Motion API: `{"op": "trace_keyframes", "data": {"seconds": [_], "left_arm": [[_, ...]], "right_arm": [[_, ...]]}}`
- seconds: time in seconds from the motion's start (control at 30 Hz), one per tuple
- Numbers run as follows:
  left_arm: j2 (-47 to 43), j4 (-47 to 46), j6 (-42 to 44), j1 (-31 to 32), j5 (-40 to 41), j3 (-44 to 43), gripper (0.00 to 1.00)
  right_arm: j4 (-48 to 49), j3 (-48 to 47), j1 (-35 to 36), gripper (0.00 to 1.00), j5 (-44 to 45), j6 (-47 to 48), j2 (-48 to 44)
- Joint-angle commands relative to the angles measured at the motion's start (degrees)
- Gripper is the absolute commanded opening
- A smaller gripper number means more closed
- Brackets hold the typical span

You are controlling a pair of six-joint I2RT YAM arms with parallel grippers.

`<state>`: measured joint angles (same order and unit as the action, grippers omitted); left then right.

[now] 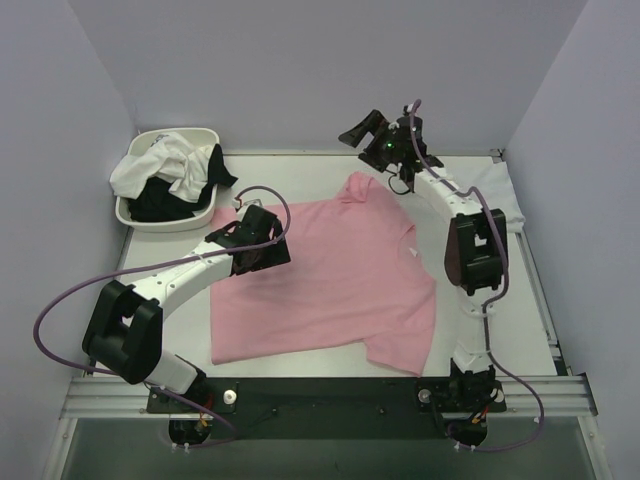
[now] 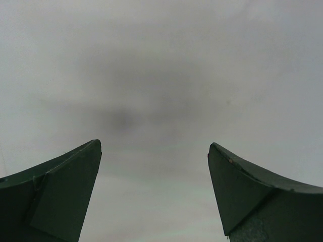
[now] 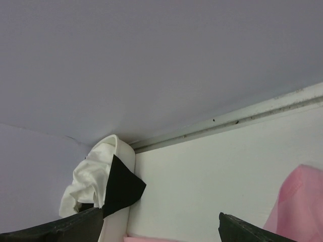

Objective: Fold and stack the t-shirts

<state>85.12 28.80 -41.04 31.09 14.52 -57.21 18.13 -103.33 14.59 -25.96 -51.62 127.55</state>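
Note:
A light pink t-shirt [image 1: 330,275] lies spread flat on the white table; its edge also shows in the right wrist view [image 3: 298,206]. My left gripper [image 1: 262,217] hovers over the shirt's left upper edge, open and empty; the left wrist view shows its fingertips [image 2: 75,176] wide apart against a plain grey surface. My right gripper [image 1: 365,130] is raised above the table's back edge near the shirt's back sleeve, open and empty. A white t-shirt [image 1: 160,165] and a black t-shirt [image 1: 185,195] lie bunched in the basin; they also show in the right wrist view, white [image 3: 88,184] and black [image 3: 121,186].
A white oval basin [image 1: 135,215] stands at the back left corner; its rim also shows in the right wrist view [image 3: 126,151]. A white cloth [image 1: 505,195] lies at the right edge behind my right arm. Grey walls close in the back and sides.

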Motion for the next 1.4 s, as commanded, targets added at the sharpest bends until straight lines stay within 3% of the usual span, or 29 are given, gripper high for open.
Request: {"op": "trace_keyframes", "data": {"seconds": [0.0, 0.1, 0.2, 0.23, 0.27, 0.57, 0.73, 1.1, 1.37], "left_arm": [[-1.2, -2.3, 1.0, 0.4, -0.1, -0.4, 0.96], [-0.9, -2.3, 0.9, 0.4, 0.2, -0.9, 0.97], [-0.9, -2.2, 0.8, 0.4, 0.2, -0.8, 0.96], [-1.0, -2.1, 0.7, 0.4, 0.2, -0.8, 0.96], [-1.1, -2.2, 0.5, 0.4, 0.2, -0.5, 0.97], [-1.9, -3.2, 0.0, 0.4, -0.7, 0.8, 0.96], [-1.5, -3.6, -0.1, 0.3, -1.1, 1.7, 0.96], [-0.7, -4.2, 0.0, 0.3, -1.2, 2.0, 0.96], [-0.9, -3.9, 0.2, 0.2, -0.8, 2.1, 0.96]], "right_arm": [[-9.3, 3.0, -0.4, 1.0, 2.2, 11.9, -9.8], [-13.5, 3.8, -0.4, 0.92, 2.3, 13.4, -9.8], [-16.2, 3.0, -0.4, 0.77, 1.9, 13.2, -7.2], [-16.6, 1.5, -0.3, 0.66, 1.2, 12.9, -5.3], [-16.8, 1.0, -0.3, 0.63, 0.8, 12.2, -4.5], [-24.1, -13.5, 1.8, 0.59, 2.7, 12.5, 8.0], [-24.2, -16.8, 2.5, 0.56, 2.8, 11.9, 11.4], [-24.5, -19.5, 4.1, 0.23, 2.2, 11.4, 14.7], [-22.8, -28.0, 6.8, 0.2, 0.3, 10.9, 21.9]]}}
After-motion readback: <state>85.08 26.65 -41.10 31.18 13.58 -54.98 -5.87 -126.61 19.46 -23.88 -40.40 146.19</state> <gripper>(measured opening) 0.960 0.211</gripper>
